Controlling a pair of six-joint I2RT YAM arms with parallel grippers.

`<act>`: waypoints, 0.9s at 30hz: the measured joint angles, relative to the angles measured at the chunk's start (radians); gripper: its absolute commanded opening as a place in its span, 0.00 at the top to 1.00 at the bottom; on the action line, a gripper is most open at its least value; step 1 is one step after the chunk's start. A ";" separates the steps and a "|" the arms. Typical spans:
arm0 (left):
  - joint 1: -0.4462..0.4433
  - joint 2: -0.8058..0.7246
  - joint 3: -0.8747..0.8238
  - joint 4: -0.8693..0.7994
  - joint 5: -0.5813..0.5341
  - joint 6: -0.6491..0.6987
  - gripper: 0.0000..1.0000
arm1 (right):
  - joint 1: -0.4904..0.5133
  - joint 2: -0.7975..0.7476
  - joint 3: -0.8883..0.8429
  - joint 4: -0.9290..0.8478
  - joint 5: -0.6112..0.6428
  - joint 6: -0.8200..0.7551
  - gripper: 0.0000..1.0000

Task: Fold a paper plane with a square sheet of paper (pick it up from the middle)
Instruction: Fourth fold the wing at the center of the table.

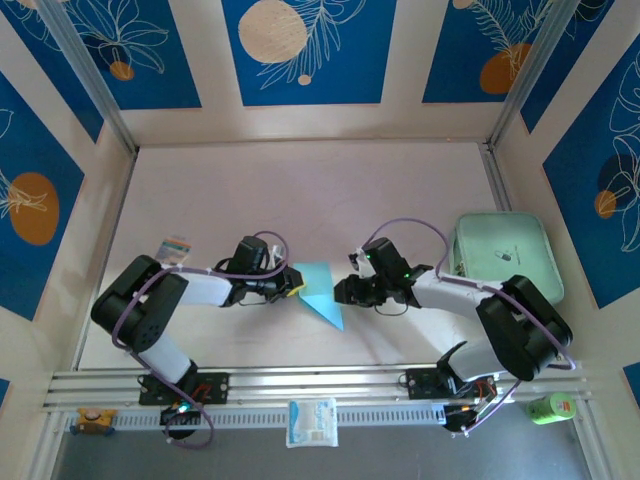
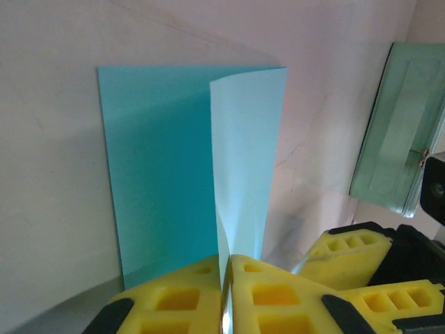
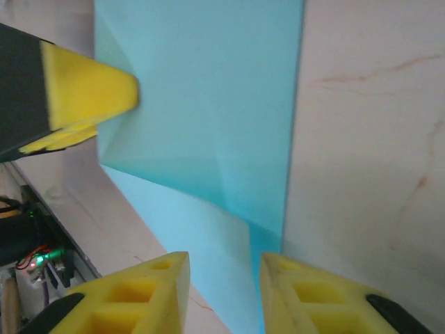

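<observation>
Item 1. Square sheet of paper (image 1: 318, 288): light blue, partly folded, on the table (image 1: 300, 190) at the centre of the top view, between the two arms. It tapers to a point toward the lower edge of the frame. In the left wrist view the sheet (image 2: 160, 174) lies flat across the left and centre of the frame, and one paler flap stands up from it and curls over at the top. In the right wrist view the sheet (image 3: 208, 104) covers the upper centre and shows diagonal creases.

Item 2. Left gripper (image 1: 293, 283): touching the sheet's left edge in the top view. In its own view the gripper (image 2: 226, 271) is clenched at lower centre, yellow pads pressed together on the foot of the raised flap.

Item 3. Right gripper (image 1: 345, 290): at the sheet's right edge in the top view. In its own view the gripper (image 3: 222, 271) is released, jaws apart at the bottom of the frame with the sheet's near corner in the gap.

Item 4. Mint-green tray (image 1: 505, 255): rounded, at the right of the top view, well apart from the sheet.

Item 5. White packet (image 1: 312, 422): bottom centre of the top view, below the rail.
</observation>
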 measured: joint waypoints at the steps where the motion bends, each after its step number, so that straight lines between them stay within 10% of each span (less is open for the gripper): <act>1: 0.000 -0.007 -0.004 -0.001 -0.009 -0.001 0.91 | 0.006 -0.015 0.000 -0.016 0.023 0.000 0.62; 27: 0.000 -0.108 -0.003 -0.098 -0.062 0.009 0.80 | 0.466 -0.082 -0.079 0.215 0.632 -0.508 0.62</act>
